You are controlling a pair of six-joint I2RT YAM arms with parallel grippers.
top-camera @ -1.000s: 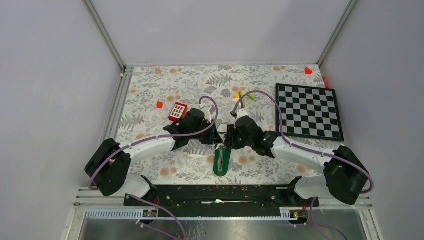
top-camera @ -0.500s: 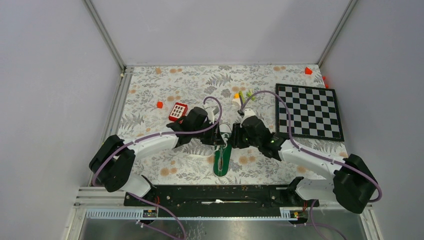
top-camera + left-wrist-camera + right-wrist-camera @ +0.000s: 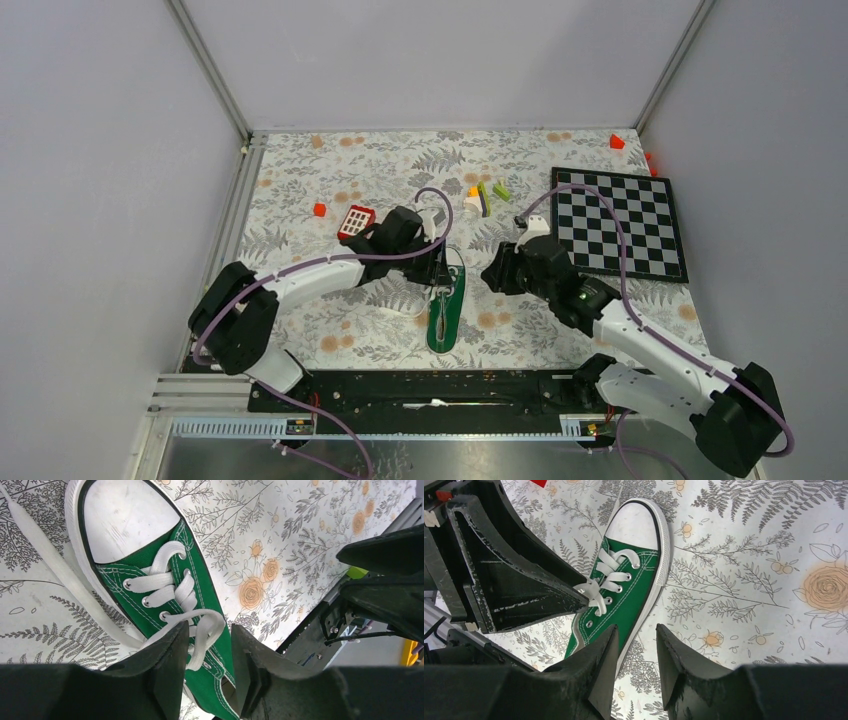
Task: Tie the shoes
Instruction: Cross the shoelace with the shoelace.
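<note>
The green sneaker [image 3: 444, 318] lies on the floral table near the front edge, its white toe cap pointing away from the arms. My left gripper [image 3: 438, 272] hovers over its laced part. In the left wrist view the gripper [image 3: 207, 630] is open, and a loop of white lace [image 3: 212, 625] lies between the jaws over the green canvas [image 3: 200, 580]. A loose lace end [image 3: 55, 567] trails over the table beside the toe. My right gripper [image 3: 492, 272] is to the right of the shoe. In the right wrist view it [image 3: 636, 632] is open and empty, above the table beside the shoe [image 3: 634, 595].
A red-and-white keypad block [image 3: 356, 222] sits just behind the left arm. A chessboard [image 3: 620, 222] lies at the right. Small coloured blocks [image 3: 485, 195] lie behind the shoe, and single red blocks sit at the left [image 3: 319, 209] and in the far right corner [image 3: 616, 141].
My right gripper has drawn back to the right, away from the shoe and the left gripper. My left gripper has stayed over the shoe's laces.
</note>
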